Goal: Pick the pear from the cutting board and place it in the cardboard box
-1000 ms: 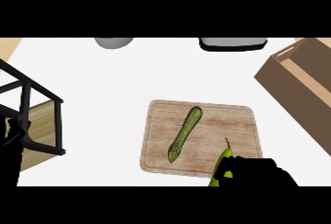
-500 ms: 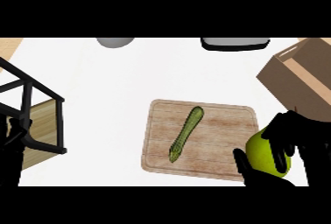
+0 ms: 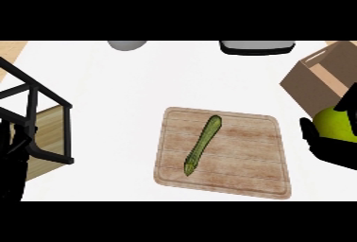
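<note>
The robot's right hand (image 3: 333, 150) carries the pear (image 3: 336, 125) at the 3 o'clock edge of the head view, its dark fingers curled round the yellow-green fruit from below and from the side. The pear is off the cutting board (image 3: 241, 160), just past the board's right edge and directly at 6 o'clock from the cardboard box (image 3: 317, 80), which sits at 2 o'clock on the white worktop (image 3: 140, 85) and runs out of view. Left on the board is a long green vegetable (image 3: 202, 144), lying aslant near its middle. The left hand (image 3: 14, 146) shows as a dark shape at 9 o'clock, beside a black metal rack (image 3: 42, 97); whether it is open or closed cannot be told. A grey round object (image 3: 127, 45) and a dark-rimmed dish (image 3: 257, 47) sit at 12 o'clock. The task appears to be in its carrying step: the pick looks done, the placing is not. The next move calls for bringing the pear toward 1 o'clock, over the box's near wall and above its opening, before the fingers part. How much of that opening lies within reach cannot be judged, as the box is cut off at the edge.
</note>
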